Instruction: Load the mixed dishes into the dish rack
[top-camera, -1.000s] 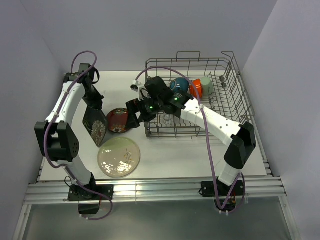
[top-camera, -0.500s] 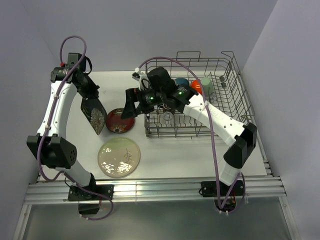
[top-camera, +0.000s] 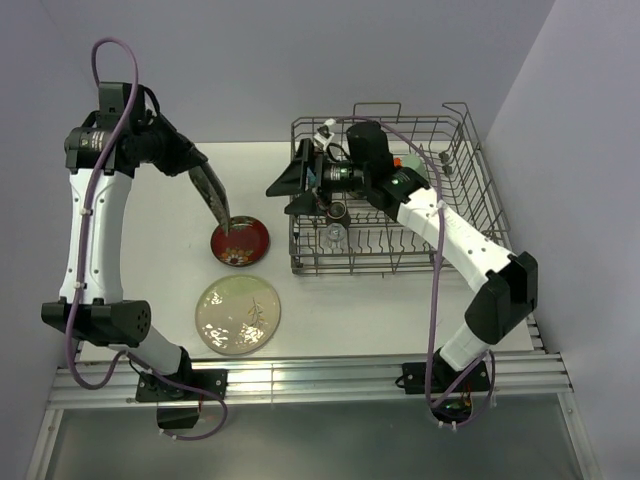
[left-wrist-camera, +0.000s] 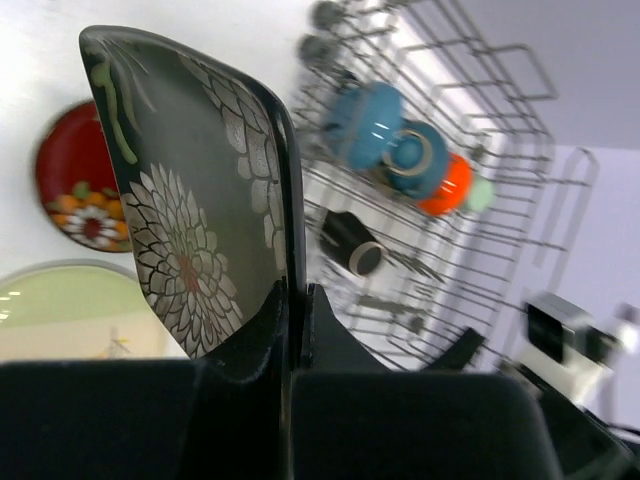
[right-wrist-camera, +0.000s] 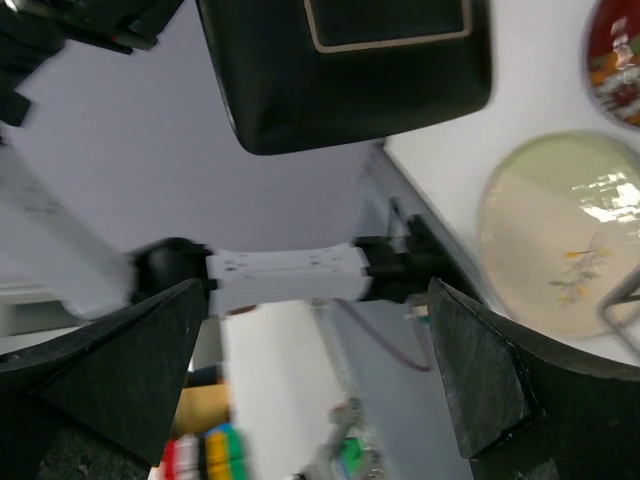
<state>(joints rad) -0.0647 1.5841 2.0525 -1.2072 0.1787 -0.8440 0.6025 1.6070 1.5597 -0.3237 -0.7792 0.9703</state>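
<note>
Left end effector: we see it grasping black square plate.
Right end effector: released, at dish rack.

The rack stands on the bench's far right. The saucer lies left of it, the round plate before the saucer. The square plate stands on edge in the left end effector, above the saucer's far side. Bowls, a cup and a mug sit in the rack
</note>
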